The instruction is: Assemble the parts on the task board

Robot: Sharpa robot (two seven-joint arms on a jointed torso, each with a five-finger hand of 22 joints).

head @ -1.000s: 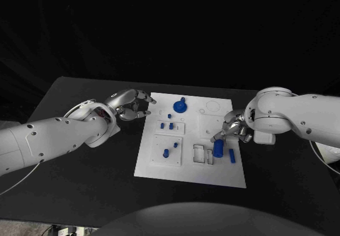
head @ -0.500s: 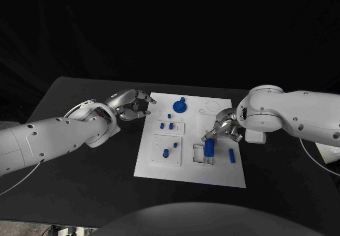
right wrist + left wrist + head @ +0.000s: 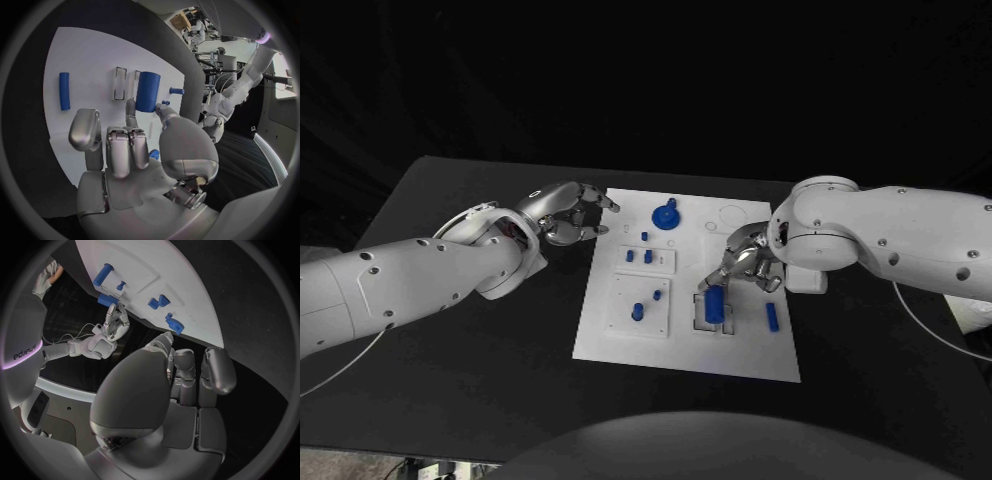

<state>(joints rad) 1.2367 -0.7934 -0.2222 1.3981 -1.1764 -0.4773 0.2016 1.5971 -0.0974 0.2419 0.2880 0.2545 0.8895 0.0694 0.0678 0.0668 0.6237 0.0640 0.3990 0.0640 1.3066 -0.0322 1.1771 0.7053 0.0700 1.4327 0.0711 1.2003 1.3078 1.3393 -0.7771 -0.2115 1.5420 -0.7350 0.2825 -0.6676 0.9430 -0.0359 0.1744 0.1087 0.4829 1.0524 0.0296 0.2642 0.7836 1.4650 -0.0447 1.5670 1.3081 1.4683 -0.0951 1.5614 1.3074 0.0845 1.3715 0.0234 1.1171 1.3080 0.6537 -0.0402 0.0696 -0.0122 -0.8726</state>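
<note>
Hanging over the slotted frames on the task board (image 3: 687, 330), the blue cylinder (image 3: 715, 302) is pinched in the right hand (image 3: 740, 268), seemingly for seating there. The left hand (image 3: 567, 212) hovers off the board's left edge, fingers curled, holding nothing, probably waiting clear.

A black tabletop (image 3: 459, 350) carries everything here. Flat on it, about the middle, lies a white task board (image 3: 689, 345), a rectangular plate with its long side running away from the robot. Dark bare tabletop shows on both sides of the board and in front of it.
</note>
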